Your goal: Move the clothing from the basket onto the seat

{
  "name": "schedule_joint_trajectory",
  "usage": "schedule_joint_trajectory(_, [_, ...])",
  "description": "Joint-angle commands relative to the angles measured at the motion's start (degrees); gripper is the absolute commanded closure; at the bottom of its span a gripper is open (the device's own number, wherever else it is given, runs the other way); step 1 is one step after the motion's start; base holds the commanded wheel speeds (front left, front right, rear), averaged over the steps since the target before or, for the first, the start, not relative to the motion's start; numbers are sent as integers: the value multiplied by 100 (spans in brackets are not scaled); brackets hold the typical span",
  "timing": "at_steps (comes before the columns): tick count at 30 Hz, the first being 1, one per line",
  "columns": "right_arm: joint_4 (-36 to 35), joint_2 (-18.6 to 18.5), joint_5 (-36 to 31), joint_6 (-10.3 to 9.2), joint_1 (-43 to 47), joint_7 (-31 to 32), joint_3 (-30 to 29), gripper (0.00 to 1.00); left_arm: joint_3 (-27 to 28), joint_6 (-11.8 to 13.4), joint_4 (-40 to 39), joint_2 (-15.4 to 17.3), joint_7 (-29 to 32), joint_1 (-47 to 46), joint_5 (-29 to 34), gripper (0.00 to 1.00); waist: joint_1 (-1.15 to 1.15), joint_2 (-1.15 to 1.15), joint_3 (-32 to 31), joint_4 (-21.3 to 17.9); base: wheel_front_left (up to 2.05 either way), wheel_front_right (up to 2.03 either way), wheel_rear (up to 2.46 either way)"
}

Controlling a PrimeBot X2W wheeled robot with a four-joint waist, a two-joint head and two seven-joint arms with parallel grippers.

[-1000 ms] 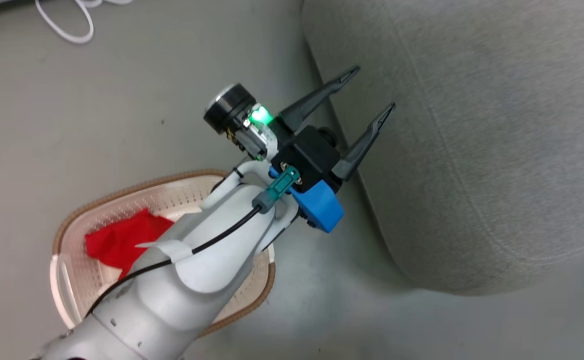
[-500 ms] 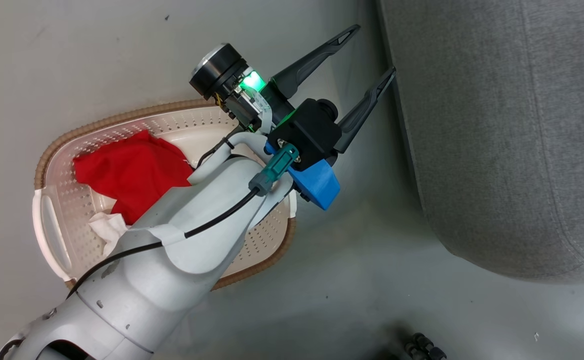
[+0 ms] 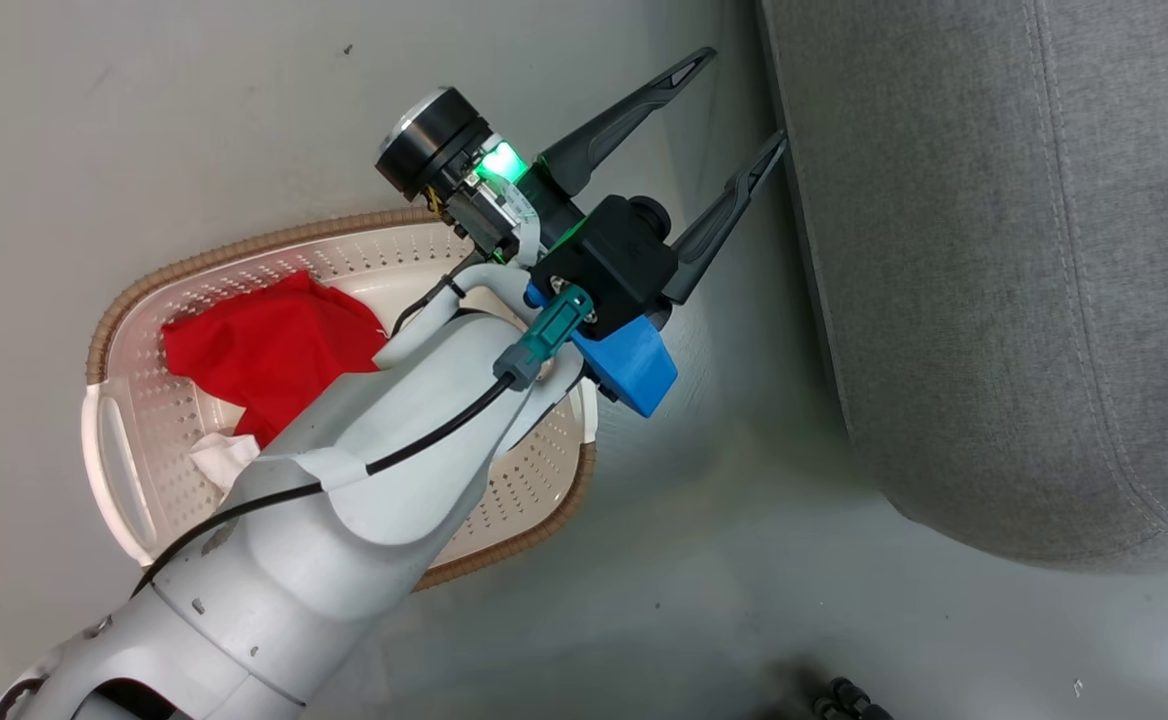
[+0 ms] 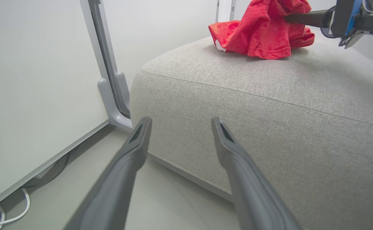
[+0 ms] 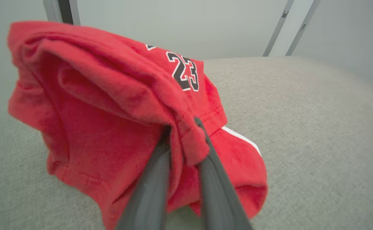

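Note:
The cream basket (image 3: 134,470) stands on the floor at the left, partly under my left forearm. Inside lie a plain red garment (image 3: 264,345) and a bit of white cloth (image 3: 219,455). My left gripper (image 3: 744,98) hangs open and empty over the floor, by the edge of the grey seat (image 3: 994,250); its own view has the left gripper (image 4: 181,119) facing the seat's side (image 4: 269,105). On the seat's top (image 5: 301,111) rests a red garment (image 5: 103,111) with a "23" print, and my right gripper (image 5: 182,124) is opening to let go of a fold of it. The left wrist view shows that garment (image 4: 260,32) and the right gripper (image 4: 290,17).
A white panel wall with a grey metal foot (image 4: 110,95) stands close to the seat's far corner, and a white cable (image 4: 11,217) lies on the floor along it. A small dark object (image 3: 849,695) sits on the grey floor near the bottom edge.
The head camera has swung, so more of the basket and its red garment shows and the seat sits further right. My left gripper stays open but has moved lower.

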Motion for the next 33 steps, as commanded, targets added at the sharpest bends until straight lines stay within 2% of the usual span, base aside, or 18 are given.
schedule_joint_trajectory(1, [-49, -1, 24, 1, 101, -3, -21, 0, 1, 37, 18, 15, -49, 40, -27, 0, -1, 0, -84, -1, 0, 0, 0])
schedule_joint_trajectory(6, [-162, 60, -77, 1, 445, -3, 74, 0, 41, 83, 42, -22, -71, 174, -100, 0, -1, 0, -346, 22, 0, 0, 0])
schedule_joint_trajectory(16, [-721, 392, -421, 2, 1829, -2, 329, 0, 436, 230, -201, -20, -94, 824, -326, 0, -1, 0, -1352, 128, 0, 0, 0])
schedule_joint_trajectory(28, [-2077, 902, -279, 2, 2966, -2, 1150, 0, 1602, 459, -787, 108, -91, 2231, -437, 0, -1, 0, -2539, 459, 0, 0, 0])
schedule_joint_trajectory(33, [-2533, 1069, -199, 2, 3285, -3, 1538, 0, 2137, 458, -972, 142, -91, 2743, -343, 0, -1, 0, -2899, 650, 0, 0, 0])
